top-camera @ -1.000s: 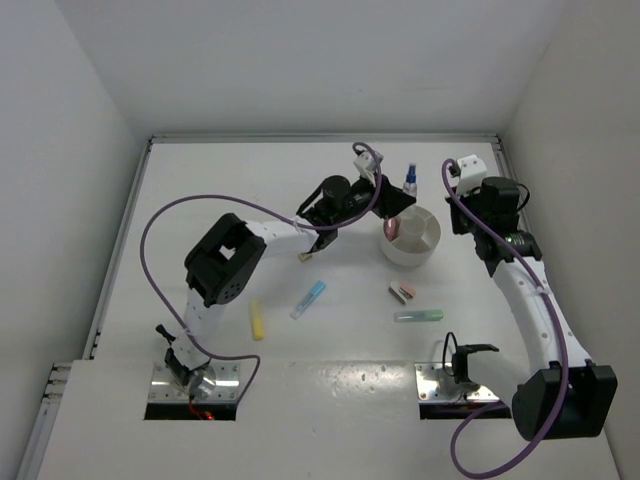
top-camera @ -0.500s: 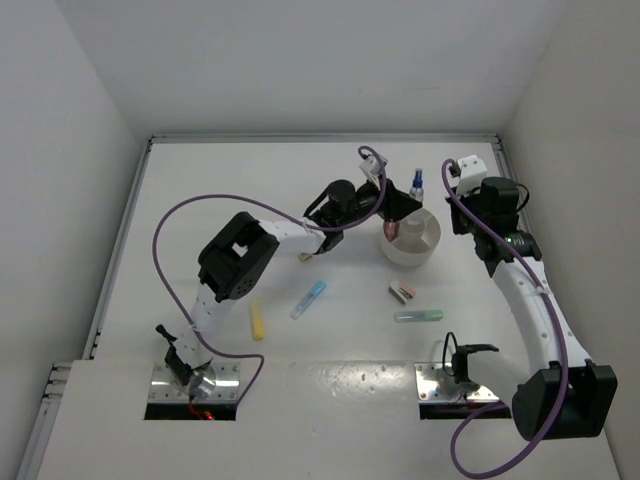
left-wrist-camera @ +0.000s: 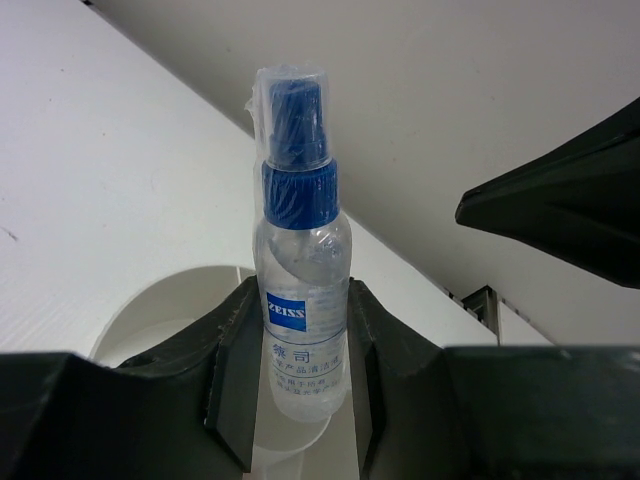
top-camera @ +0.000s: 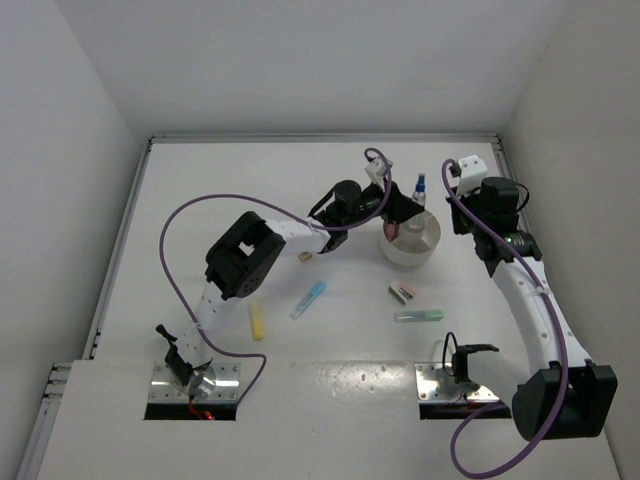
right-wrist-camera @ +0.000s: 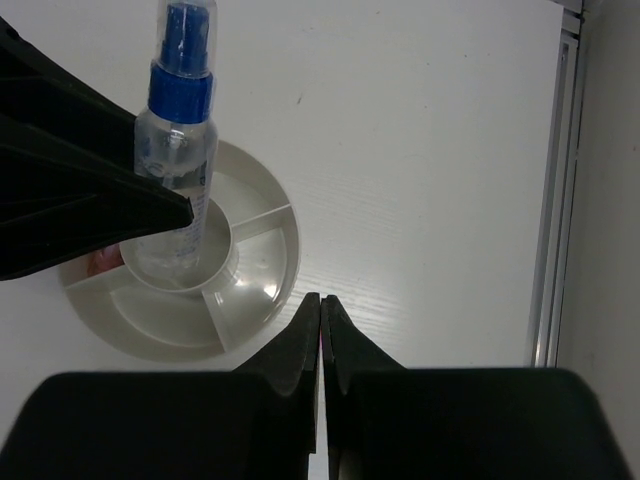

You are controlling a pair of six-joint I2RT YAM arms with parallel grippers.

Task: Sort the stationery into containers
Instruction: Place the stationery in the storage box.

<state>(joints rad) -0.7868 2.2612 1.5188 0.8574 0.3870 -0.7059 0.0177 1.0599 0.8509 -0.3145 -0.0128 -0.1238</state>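
"ZEISS" is printed in white on a blue patch on the clear bottle [left-wrist-camera: 300, 300]; the smaller print below it cannot be made out. The bottle, blue-capped under a clear cover, is gripped upright at its lower body between the 2 fingers of the left gripper [left-wrist-camera: 300, 385]. Its base is seen at the round middle compartment of the white dish [right-wrist-camera: 255, 285]; contact with the floor cannot be judged. 1 pink item [right-wrist-camera: 103, 262] is lodged in an outer compartment. The right gripper [right-wrist-camera: 320, 325] is seen just beside the dish's rim, its fingers pressed together around nothing.

Dish [left-wrist-camera: 150, 315] partly behind left gripper [left-wrist-camera: 300, 330]
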